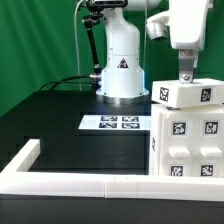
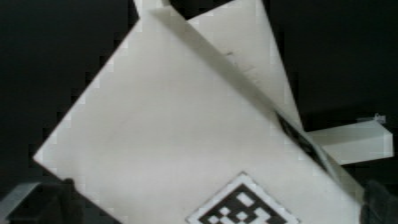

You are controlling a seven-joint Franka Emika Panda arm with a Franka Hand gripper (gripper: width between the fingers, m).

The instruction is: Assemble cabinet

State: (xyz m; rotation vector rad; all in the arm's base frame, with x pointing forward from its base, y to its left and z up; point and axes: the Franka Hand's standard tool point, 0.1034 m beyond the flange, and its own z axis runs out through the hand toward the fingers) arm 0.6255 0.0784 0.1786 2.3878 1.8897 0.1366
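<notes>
The cabinet [image 1: 190, 138] is a white blocky box at the exterior view's right, with several black-and-white tags on its front. A white top piece [image 1: 185, 94] with tags on its edge lies across it. My gripper [image 1: 185, 76] hangs straight down over this top piece, its fingertips just at the piece's upper face, jaws spread wide and open with nothing gripped. In the wrist view the white panel [image 2: 169, 130] fills the middle of the picture, one tag [image 2: 242, 205] showing near my gripper [image 2: 199, 216]. The fingers show only as dim grey shapes at the picture's corners.
The marker board [image 1: 113, 123] lies flat on the black table in front of the robot base [image 1: 122, 72]. A long low white border rail [image 1: 70, 186] runs along the near side and turns back at the exterior view's left. A green curtain stands behind.
</notes>
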